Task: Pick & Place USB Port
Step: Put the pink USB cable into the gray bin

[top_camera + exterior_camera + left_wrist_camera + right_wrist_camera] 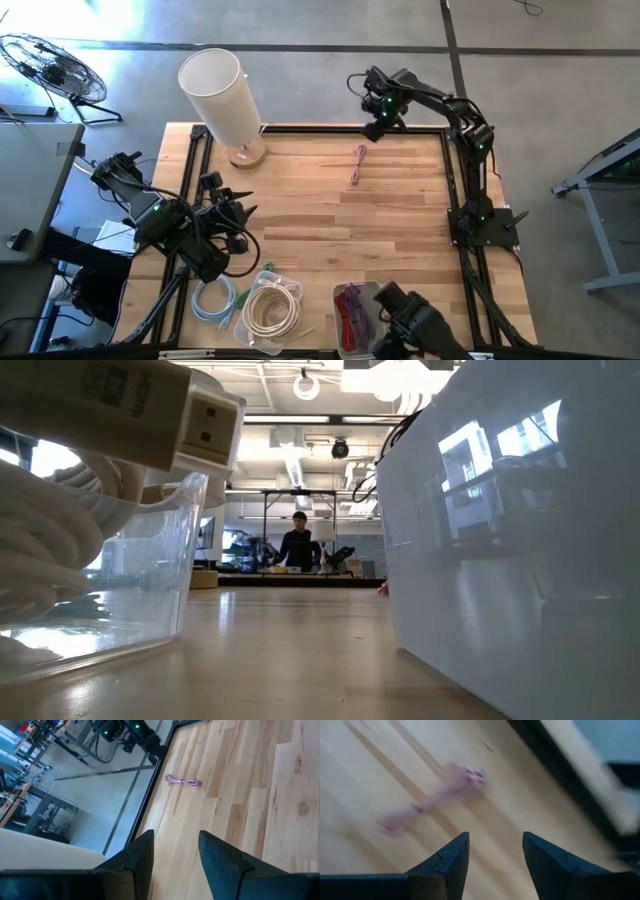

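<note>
Right claw (492,862) gapes above pink cable (432,802); "HDMI" legible on a cable plug.

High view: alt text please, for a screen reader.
A pink cable lies alone on the wooden table, with the right gripper open at the far edge close by. The left gripper waits open at the left; bins of cables sit along the near edge.

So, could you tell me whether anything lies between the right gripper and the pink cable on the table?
Nothing visible does. The right gripper is open above bare wood, with the pink cable just ahead of its fingers in the right wrist view. From above, only open table surrounds the cable; the white cylinder stands well off to one side.
</note>
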Robot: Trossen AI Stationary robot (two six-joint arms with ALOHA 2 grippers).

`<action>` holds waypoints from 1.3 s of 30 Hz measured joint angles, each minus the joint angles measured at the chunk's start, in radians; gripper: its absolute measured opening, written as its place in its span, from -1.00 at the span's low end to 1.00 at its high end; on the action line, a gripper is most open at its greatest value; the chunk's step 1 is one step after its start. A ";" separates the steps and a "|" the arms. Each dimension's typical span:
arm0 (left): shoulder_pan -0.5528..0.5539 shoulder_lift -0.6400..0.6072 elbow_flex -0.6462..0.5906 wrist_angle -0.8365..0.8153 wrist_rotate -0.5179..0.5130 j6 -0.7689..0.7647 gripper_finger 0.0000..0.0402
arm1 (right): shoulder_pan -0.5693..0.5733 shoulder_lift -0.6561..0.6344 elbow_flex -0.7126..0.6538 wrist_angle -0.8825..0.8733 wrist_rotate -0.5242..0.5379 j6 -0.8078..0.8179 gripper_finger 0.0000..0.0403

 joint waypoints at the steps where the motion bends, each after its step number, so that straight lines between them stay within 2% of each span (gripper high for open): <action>1: 0.000 0.000 0.000 0.000 -0.004 0.000 -0.25 | 0.004 0.000 0.000 -0.011 0.054 -0.082 -0.12; 5: 0.000 0.000 0.000 0.000 -0.018 0.000 -0.25 | 0.035 0.000 0.000 -0.035 0.268 -0.407 -0.12; 9: 0.000 0.000 0.000 0.000 -0.033 0.006 -0.25 | 0.083 0.000 0.000 -0.031 0.413 -0.749 -0.12; 13: 0.008 0.000 0.000 0.001 -0.035 0.020 -0.25 | 0.129 0.000 0.000 0.020 0.483 -1.029 -0.12; 16: 0.031 0.000 0.000 0.001 -0.023 0.024 -0.25 | 0.145 0.000 0.000 0.089 0.450 -1.183 -0.12; 21: 0.084 0.000 0.000 0.001 -0.006 0.047 -0.25 | 0.149 0.000 0.000 0.199 0.389 -1.245 -0.12; 27: 0.160 0.000 0.000 0.001 0.053 0.096 -0.25 | 0.139 0.000 0.000 0.312 0.429 -1.174 -0.12; 31: 0.192 0.000 0.000 0.001 0.060 0.106 -0.25 | 0.107 0.000 0.000 0.286 0.419 -1.108 -0.12; 35: 0.205 0.000 0.000 0.001 0.062 0.117 -0.25 | 0.074 0.000 0.000 0.208 0.291 -1.049 -0.12; 39: 0.204 0.000 0.000 0.001 0.054 0.143 -0.25 | 0.063 0.000 0.000 0.173 0.152 -1.085 -0.12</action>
